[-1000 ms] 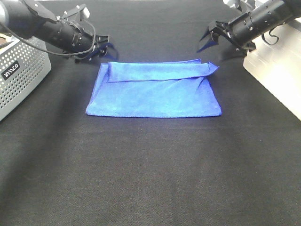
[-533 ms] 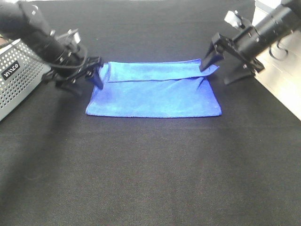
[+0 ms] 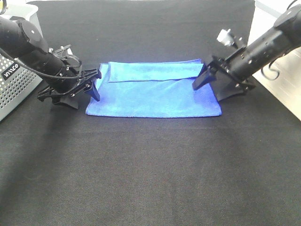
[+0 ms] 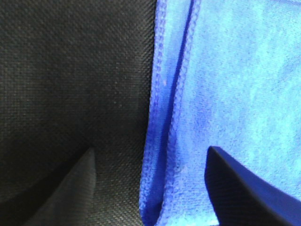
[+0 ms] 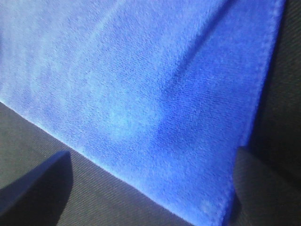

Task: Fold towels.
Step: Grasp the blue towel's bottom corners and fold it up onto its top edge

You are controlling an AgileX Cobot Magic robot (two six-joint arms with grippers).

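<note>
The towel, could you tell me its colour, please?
The towel is royal blue, clearest in exterior high view.

Black woven tbl cover (image 3: 150,179) w/ perforated grey basket (image 3: 11,92) at left, pale surface (image 3: 282,96) at right.

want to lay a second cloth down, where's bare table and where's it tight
The wide black table on the camera's side of the towel is bare, as is the strip behind it. Crowded at the towel's short ends: left gripper with the basket beyond, right gripper.
</note>
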